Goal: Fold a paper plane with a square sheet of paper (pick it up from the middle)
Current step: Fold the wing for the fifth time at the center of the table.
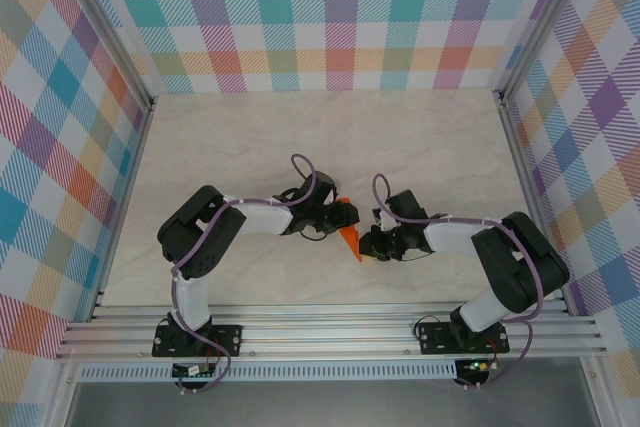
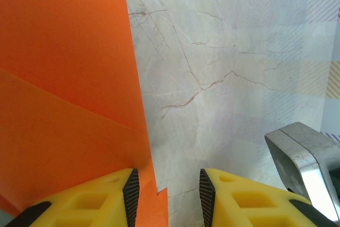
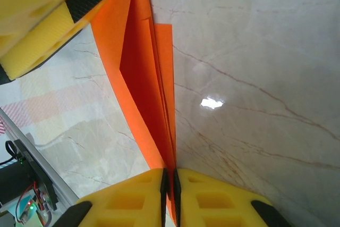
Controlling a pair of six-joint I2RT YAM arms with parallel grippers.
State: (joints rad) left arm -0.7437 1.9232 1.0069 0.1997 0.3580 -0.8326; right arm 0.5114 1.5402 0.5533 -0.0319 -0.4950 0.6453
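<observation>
Left tool [image 2: 166,194] has its pads apart, with the folded orange paper [image 2: 64,104] lying against one pad, likely to steady that side. The paper spans between both arms over the counter [image 2: 239,78]. Right tool [image 3: 169,182] pinches its stacked layers, seemingly to hold the creases aligned.

I can read no writing, label, brand, number or sign in any of my views.
</observation>
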